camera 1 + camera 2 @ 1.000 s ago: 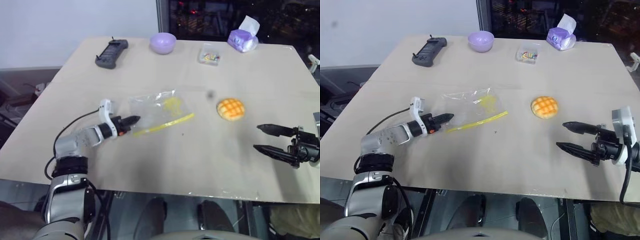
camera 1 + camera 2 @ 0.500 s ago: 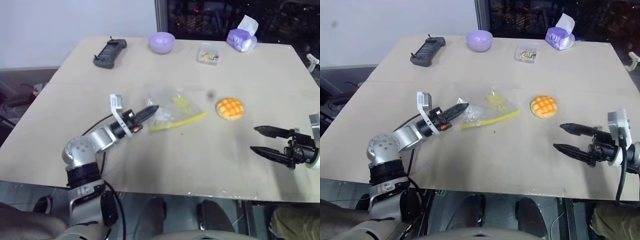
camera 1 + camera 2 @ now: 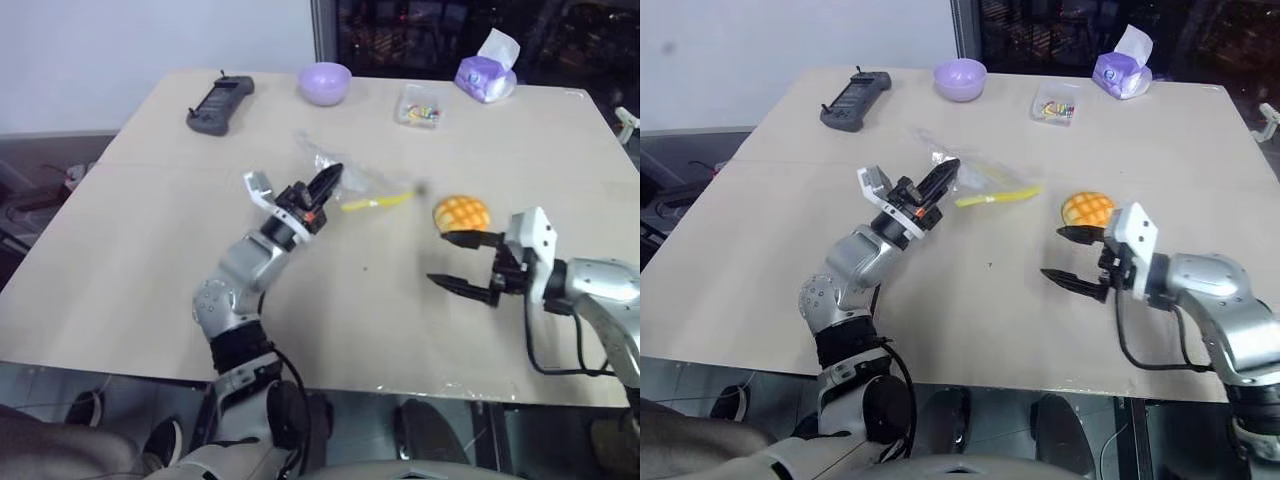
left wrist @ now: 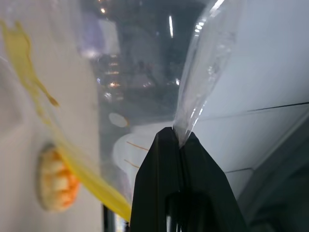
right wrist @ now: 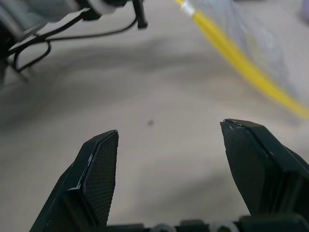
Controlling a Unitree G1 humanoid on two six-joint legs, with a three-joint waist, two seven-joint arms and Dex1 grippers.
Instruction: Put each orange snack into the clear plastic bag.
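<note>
**Clear bag pinched and lifted, bun on table**

Clear bag hangs off the table, pinched at one edge by the left gripper, fingers pressed together on the film. Yellow seal strip runs along the bag's lower edge. Orange bun sits on the table, near the bag, apart from it. Right gripper just beside the bun on the near side, fingers spread wide, holding nothing. Far edge: purple bowl, black controller, small clear box, tissue pack.
</note>
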